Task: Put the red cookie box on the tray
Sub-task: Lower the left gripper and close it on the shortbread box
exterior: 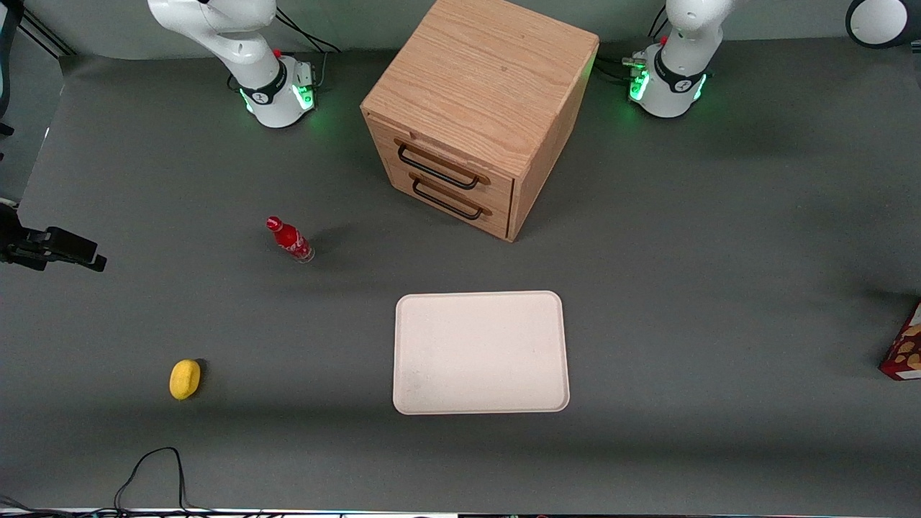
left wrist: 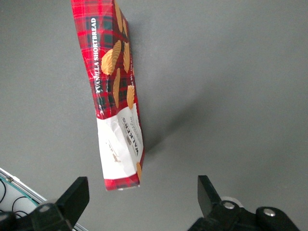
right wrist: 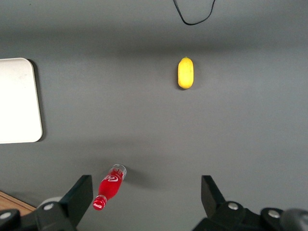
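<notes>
The red cookie box (exterior: 905, 349) lies at the working arm's end of the table, cut off by the edge of the front view. In the left wrist view the box (left wrist: 115, 91) rests on the grey table, dark-red tartan with tan cookies and a white label at one end. My left gripper (left wrist: 142, 197) hovers above the table near the label end, open and empty, with its fingers (left wrist: 74, 197) apart from the box. The gripper does not show in the front view. The cream-white tray (exterior: 481, 352) lies bare near the table's middle, and one end of it (right wrist: 17, 101) shows in the right wrist view.
A wooden two-drawer cabinet (exterior: 478, 108) stands farther from the front camera than the tray. A small red bottle (exterior: 290, 239) and a yellow oval object (exterior: 185, 378) sit toward the parked arm's end. The table edge (left wrist: 19, 190) runs close to the box.
</notes>
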Motion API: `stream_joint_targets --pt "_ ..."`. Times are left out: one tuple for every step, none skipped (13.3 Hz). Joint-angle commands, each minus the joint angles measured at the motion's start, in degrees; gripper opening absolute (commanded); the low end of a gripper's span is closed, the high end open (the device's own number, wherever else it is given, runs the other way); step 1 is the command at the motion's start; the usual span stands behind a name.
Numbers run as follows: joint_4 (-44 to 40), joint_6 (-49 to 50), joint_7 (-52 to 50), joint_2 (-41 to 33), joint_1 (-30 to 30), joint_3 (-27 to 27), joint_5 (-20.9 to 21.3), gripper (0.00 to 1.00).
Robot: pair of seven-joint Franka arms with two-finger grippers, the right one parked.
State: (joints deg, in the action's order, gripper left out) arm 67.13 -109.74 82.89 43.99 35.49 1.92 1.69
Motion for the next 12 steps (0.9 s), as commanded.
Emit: stream_joint_targets --pt "-0.9 -3.3 0.5 2.0 -0.7 -0.4 -0.1 1.0" --pt "-0.9 -4.8 0.4 2.8 -0.8 -0.5 -0.1 1.0" --pt "-0.9 -6.2 0.4 3.6 -0.8 -0.7 -0.6 1.0" --pt "-1.0 -7.1 0.4 4.5 -0.8 -0.7 -2.1 1.0" --pt "-1.0 -7.7 0.3 5.0 -0.8 -0.7 -3.6 1.0" --pt "-1.0 -8.2 0.3 5.4 -0.8 -0.7 -4.1 1.0" --pt "-1.0 -9.1 0.3 5.4 -0.8 -0.9 -4.7 1.0" --pt "-1.0 -10.3 0.0 5.6 -0.9 -1.1 -4.9 1.0" --pt "-1.0 -11.4 -0.3 5.8 -0.9 -1.6 -4.9 1.0" --pt "-1.0 -12.0 -0.4 6.3 -0.9 -1.8 -5.0 1.0" --pt "-1.0 -12.5 -0.4 6.7 -0.9 -2.0 -5.1 1.0" --pt "-1.0 -12.6 -0.4 6.9 -1.0 -2.2 -5.1 1.0"
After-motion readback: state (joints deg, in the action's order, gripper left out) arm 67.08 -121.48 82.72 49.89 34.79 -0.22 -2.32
